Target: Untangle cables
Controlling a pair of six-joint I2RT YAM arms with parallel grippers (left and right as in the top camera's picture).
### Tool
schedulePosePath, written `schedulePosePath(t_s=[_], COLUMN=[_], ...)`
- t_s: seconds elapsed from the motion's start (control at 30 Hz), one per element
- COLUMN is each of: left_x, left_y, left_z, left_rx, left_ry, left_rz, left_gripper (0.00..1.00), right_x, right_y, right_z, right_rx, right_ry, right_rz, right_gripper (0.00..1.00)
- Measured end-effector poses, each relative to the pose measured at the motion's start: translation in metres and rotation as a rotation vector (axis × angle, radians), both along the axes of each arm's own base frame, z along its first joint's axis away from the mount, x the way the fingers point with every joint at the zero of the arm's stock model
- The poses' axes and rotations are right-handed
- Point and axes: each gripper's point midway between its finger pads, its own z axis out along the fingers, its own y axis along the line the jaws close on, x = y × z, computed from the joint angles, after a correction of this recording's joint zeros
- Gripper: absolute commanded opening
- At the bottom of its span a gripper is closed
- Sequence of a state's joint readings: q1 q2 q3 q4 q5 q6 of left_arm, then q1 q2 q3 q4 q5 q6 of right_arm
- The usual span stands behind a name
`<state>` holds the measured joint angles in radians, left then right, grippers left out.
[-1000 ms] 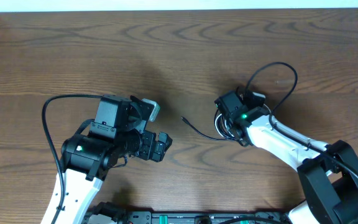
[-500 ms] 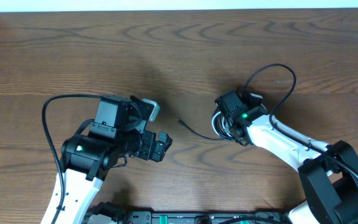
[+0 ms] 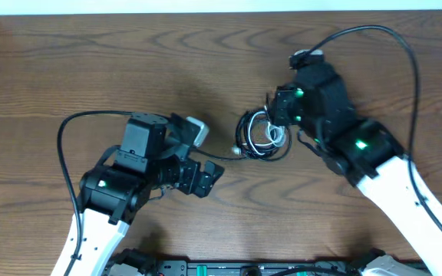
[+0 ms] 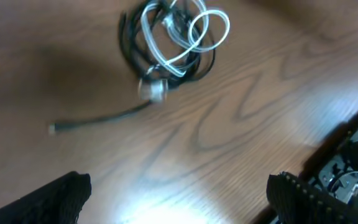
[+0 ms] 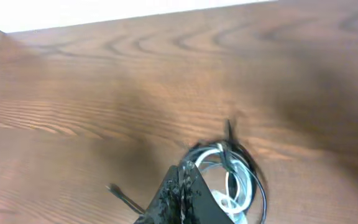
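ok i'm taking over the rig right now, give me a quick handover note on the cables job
Left gripper: open, empty, over bare table, short of the cables.
Right gripper: shut, tips high above the bundle; can't see whether it pinches a strand.
Cables: black and white cords in one coiled knot mid-table, with a black loose end trailing toward the left gripper.
Done: nothing separated yet.
Left: work the white cord out of the black ones, then lay each apart.
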<state>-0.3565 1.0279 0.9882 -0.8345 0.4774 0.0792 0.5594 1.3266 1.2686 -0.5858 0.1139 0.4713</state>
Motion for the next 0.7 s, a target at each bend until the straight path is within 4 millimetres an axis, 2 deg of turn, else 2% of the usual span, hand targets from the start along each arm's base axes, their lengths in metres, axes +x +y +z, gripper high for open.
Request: schedulePosePath(t_s=[0.13, 0.23, 0.27, 0.3, 0.33, 0.47, 0.6, 0.7], left_x=[0.005, 0.007, 0.007, 0.009, 0.010, 0.018, 0.029, 0.043], left_y=[-0.022, -0.034, -0.036, -0.039, -0.040, -0.044, -0.049, -0.056], left_z=[0.012, 0.008, 0.004, -0.004, -0.008, -0.029, -0.054, -0.073], left_rx=[-0.042, -0.047, -0.044, -0.036, -0.031, -0.006, 0.021, 0.031], left_ry=[-0.078, -0.084, -0.075, -0.054, -0.043, 0.014, 0.066, 0.079], left_rz=[-0.073, -0.106, -0.113, -0.119, -0.120, -0.122, -0.129, -0.134], left_gripper=[0.96, 0.96, 0.96, 0.96, 0.96, 0.96, 0.96, 0.96], right_x=[-0.013, -0.020, -0.023, -0.026, -0.029, -0.040, -0.046, -0.049], right_y=[-0.004, -0.008, -0.011, -0.013, -0.016, -0.030, -0.038, -0.040], right_z=[0.015, 0.018, 0.016, 0.013, 0.010, -0.008, -0.017, -0.020], right_rx=[0.001, -0.013, -0.025, -0.037, -0.057, -0.132, -0.172, -0.184], right_ry=[-0.026, -0.027, -0.017, -0.006, 0.007, 0.080, 0.116, 0.133], right_rz=[0.026, 0.037, 0.036, 0.035, 0.032, 0.014, 0.001, 0.001], right_gripper=[0.02, 0.02, 0.09, 0.24, 0.33, 0.53, 0.55, 0.53])
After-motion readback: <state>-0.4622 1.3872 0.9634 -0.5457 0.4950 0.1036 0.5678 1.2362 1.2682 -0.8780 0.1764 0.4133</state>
